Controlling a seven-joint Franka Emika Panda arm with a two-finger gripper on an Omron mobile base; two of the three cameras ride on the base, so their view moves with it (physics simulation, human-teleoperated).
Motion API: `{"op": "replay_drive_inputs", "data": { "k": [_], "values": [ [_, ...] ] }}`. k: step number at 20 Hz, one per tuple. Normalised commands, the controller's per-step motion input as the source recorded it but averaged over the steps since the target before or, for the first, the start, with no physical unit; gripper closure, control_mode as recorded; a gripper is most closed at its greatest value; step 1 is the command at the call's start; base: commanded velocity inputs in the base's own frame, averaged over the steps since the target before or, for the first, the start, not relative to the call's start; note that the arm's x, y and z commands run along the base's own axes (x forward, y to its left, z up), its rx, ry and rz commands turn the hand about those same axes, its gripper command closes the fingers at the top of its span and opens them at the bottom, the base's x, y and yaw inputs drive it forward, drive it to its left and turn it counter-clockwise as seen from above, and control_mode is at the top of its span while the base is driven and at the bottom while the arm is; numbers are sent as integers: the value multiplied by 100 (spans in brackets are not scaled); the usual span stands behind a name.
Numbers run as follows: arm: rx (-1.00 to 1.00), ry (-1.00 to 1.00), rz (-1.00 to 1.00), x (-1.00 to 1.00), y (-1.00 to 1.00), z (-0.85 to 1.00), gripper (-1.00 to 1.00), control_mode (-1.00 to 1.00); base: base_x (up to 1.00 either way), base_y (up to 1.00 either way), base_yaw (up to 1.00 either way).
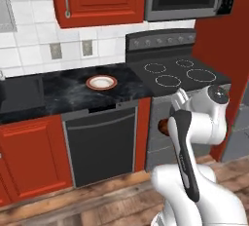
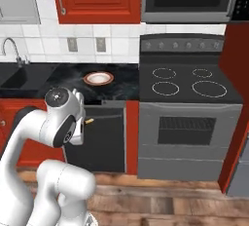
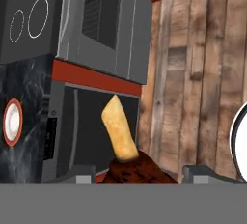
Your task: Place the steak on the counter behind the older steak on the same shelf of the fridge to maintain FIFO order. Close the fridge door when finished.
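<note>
The hand (image 3: 137, 174) is closed on the steak (image 3: 137, 169), a dark brown, rough-textured lump wedged between the two dark fingertips, with a pale tan, bone-like spur sticking out of it. In the left base view a brown bit, probably the same steak, peeks beside the folded white arm. The black marble surface (image 1: 63, 91) with faint white veins carries a round plate (image 1: 101, 82) with a red-brown rim. Beside it stands the grey glass-top stove (image 2: 187, 86).

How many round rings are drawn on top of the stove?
4. On the stove, two burner rings sit at the back, left and right, and two at the front, left and right.
</note>
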Motion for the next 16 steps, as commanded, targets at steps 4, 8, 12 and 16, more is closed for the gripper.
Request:
{"op": "replay_drive_inputs", "data": {
  "k": [4,8,12,16],
  "values": [
    [0,0,0,0,0,0,100,100,-50,-27,-39],
    [0,0,0,0,0,0,100,100,-12,-41,-42],
    [0,0,0,0,0,0,100,100,4,-48,-48],
    [0,0,0,0,0,0,100,100,29,-69,-50]
  ]
}}
